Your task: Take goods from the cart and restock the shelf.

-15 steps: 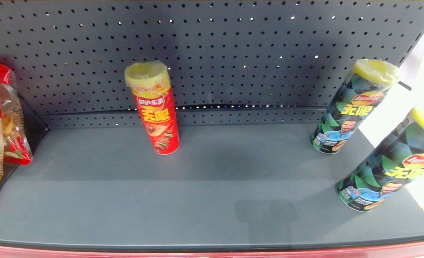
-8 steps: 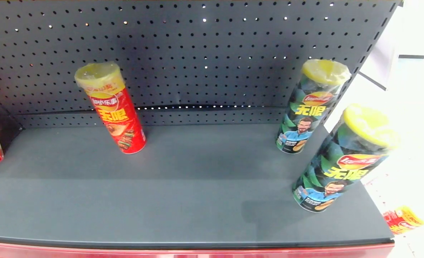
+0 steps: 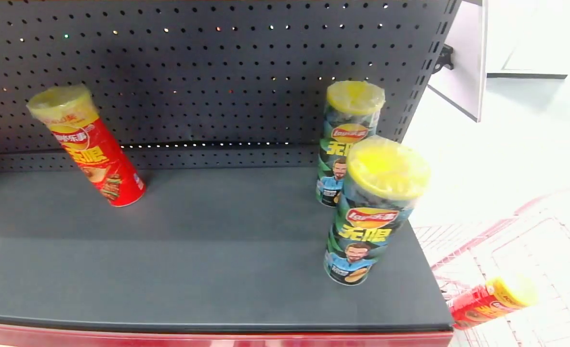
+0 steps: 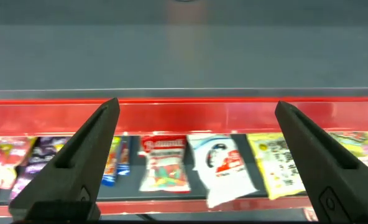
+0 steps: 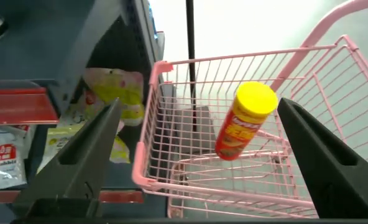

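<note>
On the shelf (image 3: 207,270), the left can (image 3: 89,147) stands toward the back, near the rear panel (image 3: 217,72). At the right end, the rear right can (image 3: 347,130) stands by the panel, with the front right can (image 3: 374,212) just before it. Right of the shelf sits the cart (image 5: 171,186), with a fourth can (image 5: 246,121) inside it. Snack bags (image 4: 190,168) lie on the tier below.

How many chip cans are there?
4: a red can back-left on the shelf; front green can and rear green can at its right; another red can in the cart. More may be hidden.
</note>
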